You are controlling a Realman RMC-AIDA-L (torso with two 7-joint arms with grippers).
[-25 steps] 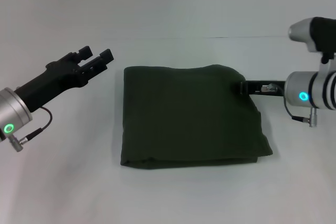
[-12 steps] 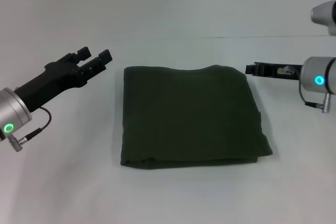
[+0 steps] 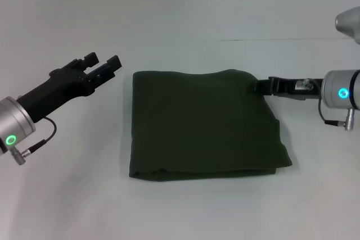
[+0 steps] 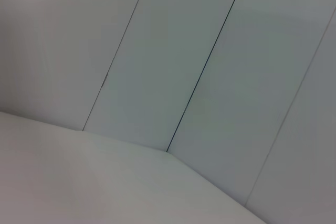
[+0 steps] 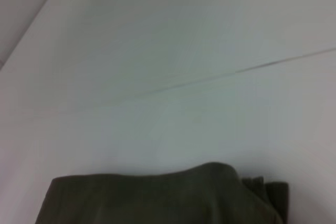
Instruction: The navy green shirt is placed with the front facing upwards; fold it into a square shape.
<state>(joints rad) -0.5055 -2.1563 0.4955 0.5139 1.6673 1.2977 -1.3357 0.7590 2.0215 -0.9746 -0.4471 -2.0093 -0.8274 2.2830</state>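
The navy green shirt (image 3: 202, 125) lies folded into a rough square in the middle of the white table, plain dark cloth facing up with no lettering showing. My right gripper (image 3: 263, 86) reaches in from the right and sits at the shirt's far right corner, at the cloth's edge. My left gripper (image 3: 103, 64) hovers open a short way off the shirt's far left corner, holding nothing. In the right wrist view the shirt's far edge (image 5: 157, 198) fills the bottom, with a small bunched fold at one corner. The left wrist view shows only wall panels and table.
The white table (image 3: 185, 212) runs to a white back wall (image 3: 180, 4). Bare tabletop surrounds the shirt on all sides.
My right gripper lifted off the shirt's far right corner and drew back to the right, then came back over that corner. The left arm and the shirt have stayed put.
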